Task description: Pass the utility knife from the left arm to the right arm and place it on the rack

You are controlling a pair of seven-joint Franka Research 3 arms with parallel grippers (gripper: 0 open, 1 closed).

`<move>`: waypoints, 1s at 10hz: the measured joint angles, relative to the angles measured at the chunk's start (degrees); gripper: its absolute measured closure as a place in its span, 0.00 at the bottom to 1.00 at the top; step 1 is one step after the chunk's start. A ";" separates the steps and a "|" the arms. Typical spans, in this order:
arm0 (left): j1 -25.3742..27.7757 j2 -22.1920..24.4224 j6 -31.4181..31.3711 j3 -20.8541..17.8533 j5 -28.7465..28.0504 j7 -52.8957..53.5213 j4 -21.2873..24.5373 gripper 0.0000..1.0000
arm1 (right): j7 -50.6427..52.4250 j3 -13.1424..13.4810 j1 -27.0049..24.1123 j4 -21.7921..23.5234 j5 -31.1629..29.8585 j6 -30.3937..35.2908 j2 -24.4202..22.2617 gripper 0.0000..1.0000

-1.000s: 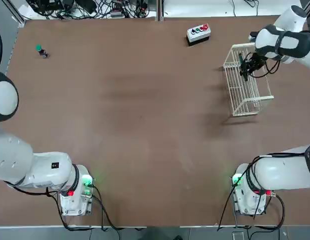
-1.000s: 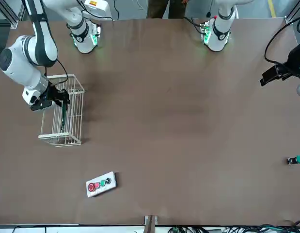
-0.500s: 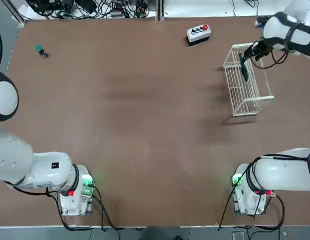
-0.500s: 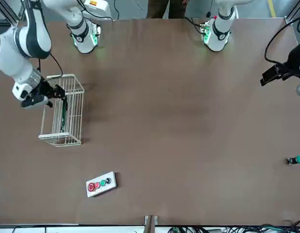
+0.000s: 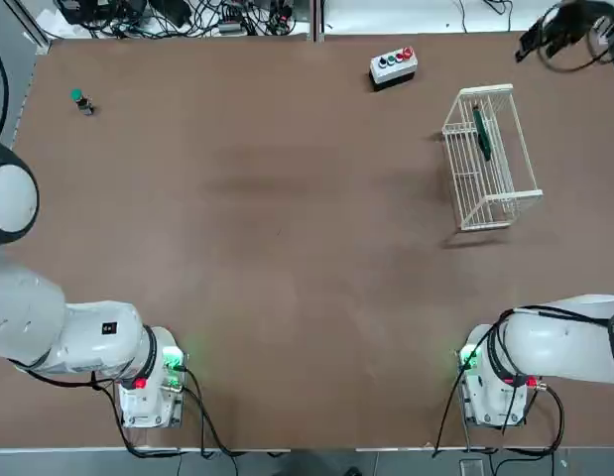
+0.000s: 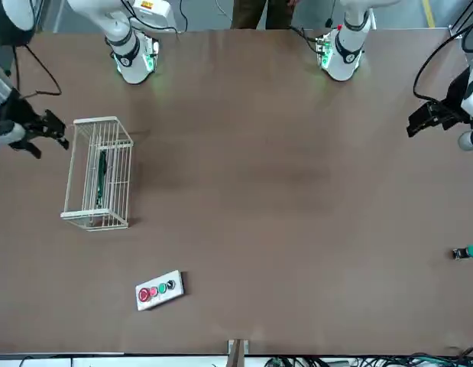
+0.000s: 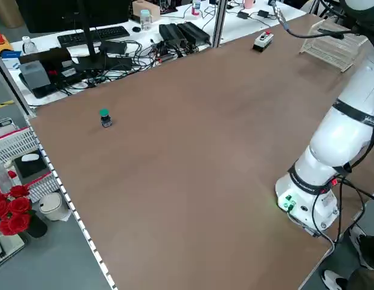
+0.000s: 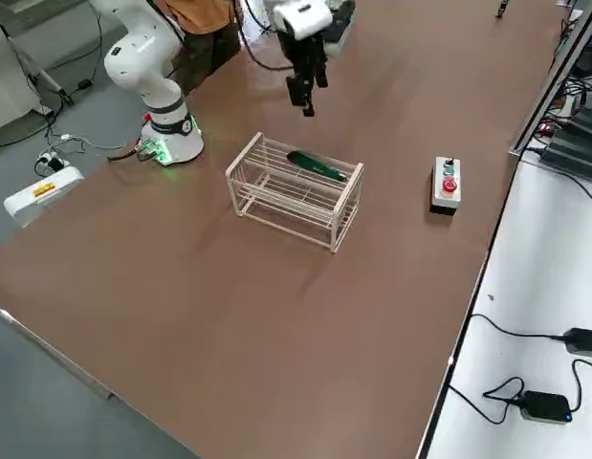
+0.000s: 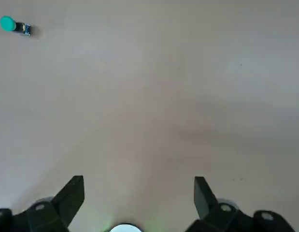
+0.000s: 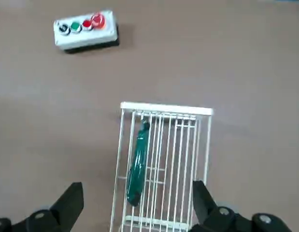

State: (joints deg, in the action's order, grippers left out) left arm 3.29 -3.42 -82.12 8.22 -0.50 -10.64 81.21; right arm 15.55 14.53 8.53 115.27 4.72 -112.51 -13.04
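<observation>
Far left, the green-topped knob point(image 5: 81, 99) sat on the table point(image 5: 277, 278), not part of this job. My left gripper point(image 9: 139, 186) was off at the left side over the table, released, fingers apart with nothing between them, idle. Further right, the button box point(image 5: 393, 67) stood near the rack, untouched. Then the rack point(image 10: 163, 109): the utility knife point(image 10: 139, 166) lay on its upper wires, toward the left side and roughly lengthwise along the bars, no pincer touching it. What had just changed was on my right: half a second earlier my right gripper point(image 10: 138, 187) was right up by the knife, and by this moment it had backed off past the rack's right side, well clear of both. Right pincer released, fingers wide, empty. The knife stayed where it was as I pulled away, and the rack hadn't visibly shifted, so I judged the placement good and the task as good as done. All I'd have needed next was to keep retreating without a cable point(image 5: 574, 69) or fingertip catching the wires; a knock there could have rolled the knife, but it looked settled enough.
</observation>
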 joint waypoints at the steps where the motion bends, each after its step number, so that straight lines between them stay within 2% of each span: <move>1: 0.04 0.02 -0.09 -0.18 0.03 0.98 -0.40 0.00 | -2.67 -0.39 0.36 -4.80 -0.31 2.64 1.77 0.00; 4: -0.04 0.04 -0.14 -0.03 0.06 3.00 -0.54 0.00 | -13.50 -0.90 2.55 -18.19 -1.95 11.69 9.40 0.00; 6: -0.03 0.04 -0.14 -0.04 0.11 3.68 -0.54 0.00 | -15.79 -0.90 3.13 -24.00 -3.84 18.32 11.57 0.00; 8: 0.01 0.04 -0.14 -0.16 0.11 3.75 -0.55 0.00 | -15.93 -0.99 2.07 -25.77 -3.92 21.55 11.66 0.00; 10: 0.02 0.04 -0.14 -0.20 0.11 3.75 -0.56 0.00 | -15.93 -2.70 0.40 -25.81 -3.92 21.78 11.92 0.00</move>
State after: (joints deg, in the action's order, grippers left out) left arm 3.31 -3.37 -82.25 8.02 -0.38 -6.89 80.66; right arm -0.37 11.83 8.93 89.45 0.79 -90.73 -1.12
